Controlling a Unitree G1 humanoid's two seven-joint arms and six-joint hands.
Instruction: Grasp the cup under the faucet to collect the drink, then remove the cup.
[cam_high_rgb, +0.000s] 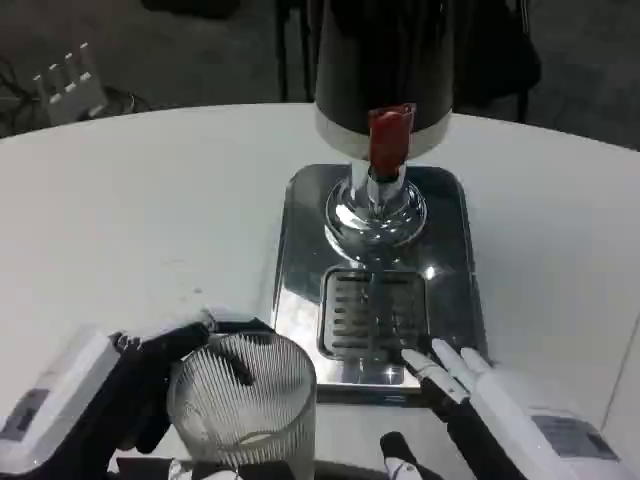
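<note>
Head view looks down on a big round white table (150, 220), with a drink dispenser (385, 70) standing at the far middle, dark body and a pale band round the bottom. Its shiny steel base (455, 260) spreads toward the robot, and there's a slotted drip grate (372, 315) set into the near part of it. A red tap handle (389, 135) sticks out the front of the dispenser above a chrome faucet (375, 205).

Next down in size, the cup (243, 400): clear, ribbed, upright, held up above the table near the front edge, just left of the steel base and well short of the faucet. So it's not under the spout at all right now.

Left hand (120, 385) is wrapped around the cup's left side, black fingers curled against the glass near the rim, so it's gripping it.

Right hand (470, 390) holds nothing, fingers out straight and slightly apart, tips showing against the near right corner of the grate. Can't really tell if they're actually pressing on the metal.
</note>
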